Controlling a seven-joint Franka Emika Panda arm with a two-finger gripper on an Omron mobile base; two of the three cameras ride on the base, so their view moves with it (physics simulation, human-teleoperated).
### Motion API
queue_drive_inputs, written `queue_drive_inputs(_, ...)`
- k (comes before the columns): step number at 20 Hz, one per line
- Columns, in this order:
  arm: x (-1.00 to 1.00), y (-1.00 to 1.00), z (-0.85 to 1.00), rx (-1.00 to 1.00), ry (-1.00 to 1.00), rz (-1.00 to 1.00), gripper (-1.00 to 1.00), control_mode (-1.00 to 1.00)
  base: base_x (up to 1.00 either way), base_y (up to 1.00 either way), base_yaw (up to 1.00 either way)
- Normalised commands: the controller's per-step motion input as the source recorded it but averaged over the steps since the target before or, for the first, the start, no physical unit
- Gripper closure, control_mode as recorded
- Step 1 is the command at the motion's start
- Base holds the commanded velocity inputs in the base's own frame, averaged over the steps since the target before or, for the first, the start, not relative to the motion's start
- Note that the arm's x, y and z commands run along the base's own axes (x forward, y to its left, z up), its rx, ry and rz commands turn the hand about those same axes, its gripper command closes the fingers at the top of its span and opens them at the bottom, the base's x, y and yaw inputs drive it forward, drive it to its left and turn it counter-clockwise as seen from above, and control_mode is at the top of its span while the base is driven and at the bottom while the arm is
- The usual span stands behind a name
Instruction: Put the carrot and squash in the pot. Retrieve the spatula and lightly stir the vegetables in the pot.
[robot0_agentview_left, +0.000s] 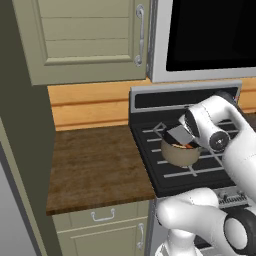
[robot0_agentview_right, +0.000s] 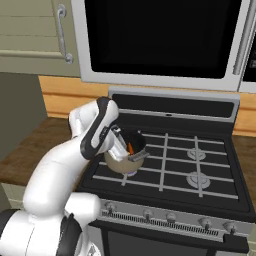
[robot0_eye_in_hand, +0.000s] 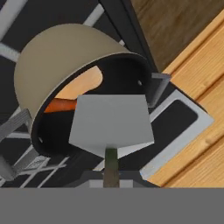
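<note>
While the white arm leans over the black stove (robot0_agentview_right: 200, 150), its fingers (robot0_eye_in_hand: 111, 171) sit at the bottom centre of the hand view, clamped shut on the thin dark olive-brown handle of the flat, pale-grey squarish spatula (robot0_eye_in_hand: 111, 120). The blade fills the middle of that frame, poised over the mouth of the round tan-bronze metal pot (robot0_eye_in_hand: 52, 61) with its dark interior. Inside the pot, left of centre, lie the slender orange-red carrot (robot0_eye_in_hand: 61, 105) and, above it, the stubby tan-orange squash (robot0_eye_in_hand: 83, 83). In the left base view the pot (robot0_agentview_left: 179, 152) rests on the stove grate at centre right, beside the brown wooden surface (robot0_agentview_left: 95, 165); in the right base view it (robot0_agentview_right: 120, 162) sits left of centre, beside the arm's wrist.

The spatula looks stiff and light, though its narrow handle could twist in the grip. The vegetables seem firm and likely to roll, so gentle sweeps suit. The pot may slide on the grate if pushed hard.
</note>
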Motion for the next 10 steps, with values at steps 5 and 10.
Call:
queue_drive_inputs(5,-0.48,-0.05,0.43,0.11,0.17,-0.03,1.00,-1.00,0.00,0.00,0.00)
queue_drive_inputs(10,-0.10,-0.02,0.36,0.02,0.03,-0.06,1.00,-1.00,0.00,0.00,0.00)
